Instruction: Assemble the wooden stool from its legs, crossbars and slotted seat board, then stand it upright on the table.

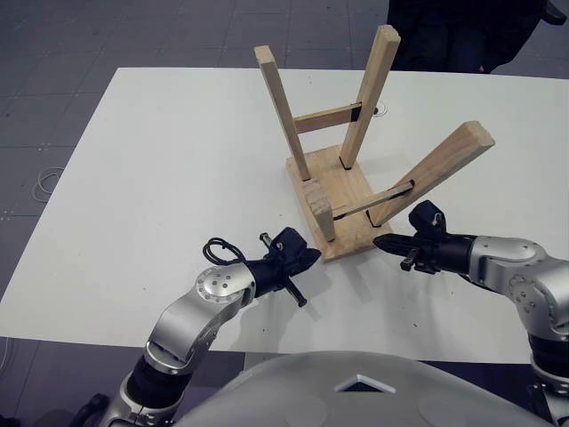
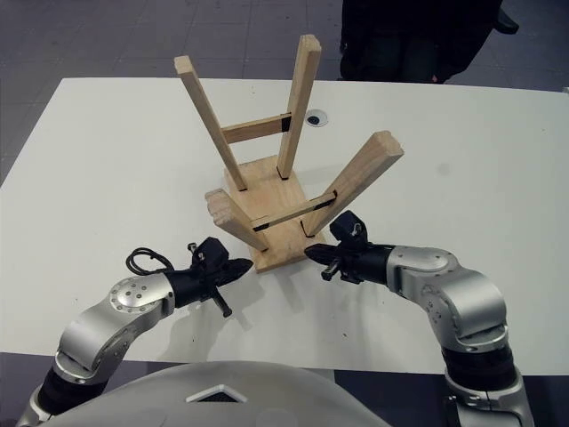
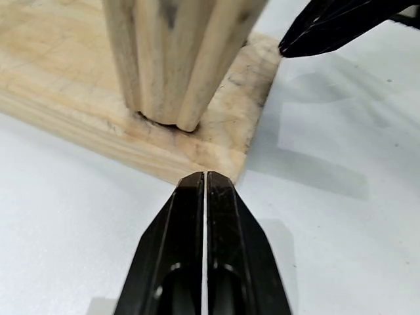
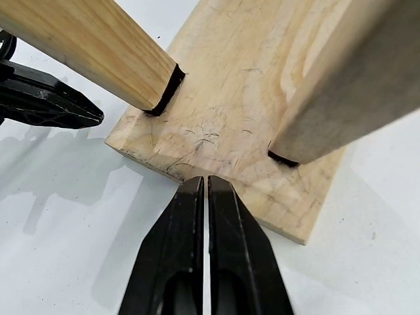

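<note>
Sitting upside down mid-counter [image 1: 160, 178], the stool [image 1: 342, 191] has its seat [image 1: 347, 191] flat and its legs [image 1: 283, 111] pointing up, splayed; the seat's long axis runs 11 to 5 o'clock. The left pincer [image 3: 205, 177] at the seat's 7 o'clock and the right pincer [image 4: 205, 178] at 5 are each pressed together and empty, just beside the near edge.

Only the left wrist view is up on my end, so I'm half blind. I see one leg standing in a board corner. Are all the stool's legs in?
Observer: Four legs stand in the seat board, which lies flat on the table, so the stool is upside down.
Operator: Crossbars fitted?
Observer: Two crossbars are fitted, one joining the far pair of legs and one joining the near pair.
Operator: And that black tip opposite mine?
Observer: That's the right gripper, shut and holding nothing, at the board's near edge.
</note>
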You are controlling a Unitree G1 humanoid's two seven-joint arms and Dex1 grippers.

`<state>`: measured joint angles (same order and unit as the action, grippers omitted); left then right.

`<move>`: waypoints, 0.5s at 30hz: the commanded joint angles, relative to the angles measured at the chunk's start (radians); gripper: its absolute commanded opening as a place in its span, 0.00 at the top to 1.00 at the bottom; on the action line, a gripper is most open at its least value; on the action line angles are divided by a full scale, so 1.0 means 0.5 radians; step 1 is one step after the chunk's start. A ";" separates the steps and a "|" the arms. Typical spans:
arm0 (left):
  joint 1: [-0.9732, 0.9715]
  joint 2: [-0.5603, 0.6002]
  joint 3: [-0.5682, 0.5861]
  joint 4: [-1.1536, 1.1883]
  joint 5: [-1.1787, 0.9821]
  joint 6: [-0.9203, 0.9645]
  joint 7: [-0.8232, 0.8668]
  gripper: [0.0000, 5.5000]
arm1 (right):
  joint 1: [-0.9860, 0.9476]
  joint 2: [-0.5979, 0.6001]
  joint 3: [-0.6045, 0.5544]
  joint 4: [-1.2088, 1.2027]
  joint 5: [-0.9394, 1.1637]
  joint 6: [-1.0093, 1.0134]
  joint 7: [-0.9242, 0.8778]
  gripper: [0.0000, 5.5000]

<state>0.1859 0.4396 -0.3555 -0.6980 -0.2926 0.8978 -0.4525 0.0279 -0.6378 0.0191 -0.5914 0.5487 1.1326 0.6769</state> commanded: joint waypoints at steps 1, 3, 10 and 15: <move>0.019 0.028 -0.014 -0.104 -0.032 0.097 0.037 0.98 | 0.051 -0.068 -0.083 -0.069 0.077 0.086 -0.013 0.98; 0.032 0.058 0.019 -0.112 -0.039 0.114 0.035 0.98 | 0.068 -0.125 -0.101 -0.047 0.074 0.074 0.007 0.98; -0.014 0.225 0.326 0.072 -0.040 0.020 -0.032 0.98 | -0.146 -0.179 -0.091 0.225 -0.011 -0.093 -0.011 0.98; -0.216 0.105 0.198 0.313 0.021 -0.073 -0.015 0.98 | -0.334 -0.234 0.101 0.716 -0.249 -0.434 0.107 0.98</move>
<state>0.1142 0.5072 -0.2322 -0.5839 -0.3026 0.8842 -0.4648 -0.1062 -0.7343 0.0215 -0.3189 0.4738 0.9826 0.7026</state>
